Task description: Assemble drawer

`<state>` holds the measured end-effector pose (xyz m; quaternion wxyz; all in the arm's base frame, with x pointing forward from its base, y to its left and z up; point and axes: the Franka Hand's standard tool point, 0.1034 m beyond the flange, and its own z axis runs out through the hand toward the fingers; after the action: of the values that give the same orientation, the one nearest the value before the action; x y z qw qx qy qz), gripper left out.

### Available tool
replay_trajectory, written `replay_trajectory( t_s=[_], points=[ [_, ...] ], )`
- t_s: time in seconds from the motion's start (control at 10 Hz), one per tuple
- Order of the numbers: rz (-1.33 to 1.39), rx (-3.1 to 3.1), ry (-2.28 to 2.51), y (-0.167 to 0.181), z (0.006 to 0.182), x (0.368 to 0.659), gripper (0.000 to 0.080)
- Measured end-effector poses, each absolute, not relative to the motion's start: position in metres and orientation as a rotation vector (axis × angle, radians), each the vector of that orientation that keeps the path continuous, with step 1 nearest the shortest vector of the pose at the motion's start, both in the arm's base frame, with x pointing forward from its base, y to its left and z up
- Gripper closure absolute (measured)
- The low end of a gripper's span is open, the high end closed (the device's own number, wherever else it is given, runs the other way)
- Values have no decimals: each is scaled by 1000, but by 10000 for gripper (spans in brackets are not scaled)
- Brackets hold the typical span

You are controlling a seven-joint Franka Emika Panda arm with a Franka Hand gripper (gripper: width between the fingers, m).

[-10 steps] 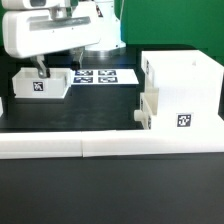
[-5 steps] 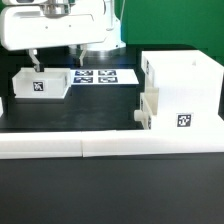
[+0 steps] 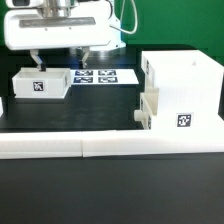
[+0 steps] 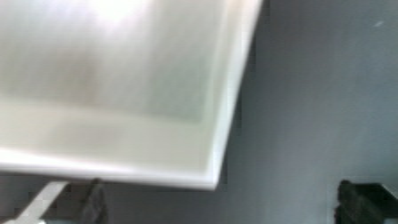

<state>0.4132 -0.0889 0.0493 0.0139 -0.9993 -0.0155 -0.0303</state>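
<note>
Jaws of the white arm's two-finger gripper (image 3: 61, 65) stand spread wide with nothing between them. In the exterior view one finger (image 3: 38, 63) hangs above a small open-topped white plastic tray (image 3: 40, 85); the other hangs off the tray's side, toward the exterior view's right. That tray rests on the black table (image 3: 100, 108) at the exterior view's left, its black-and-white square tag facing the camera. Just beside it, toward the exterior view's right, lies the flat white marker board (image 3: 106, 76). Well apart from both, at the exterior view's right, stands the large white cube-like plastic housing (image 3: 188, 85), upright, with a square tag low on its front. A second small white tray (image 3: 147, 106) juts from the housing's side that faces the first tray; how deep it sits cannot be told. Long low white bars (image 3: 90, 146) run across the table, with more of it in front of them. The wrist view is blurred: the pale open tray fills its upper left, dark table beyond, and both fingertips (image 4: 68, 200) show far apart and bare.
</note>
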Motion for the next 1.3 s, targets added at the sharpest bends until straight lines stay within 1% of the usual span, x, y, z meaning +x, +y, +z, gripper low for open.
replay_trajectory(
  t_s=[0.2,0.4,0.9,1.1,1.3],
  points=[
    [-50,-3106,-46,-86,41,399,151],
    [-44,-3107,-72,-90,30,388,151],
    [-48,-3106,-84,-88,31,391,151],
    [-28,-3106,-62,-83,18,381,151],
    [-31,-3109,-70,-80,9,378,151]
  ],
)
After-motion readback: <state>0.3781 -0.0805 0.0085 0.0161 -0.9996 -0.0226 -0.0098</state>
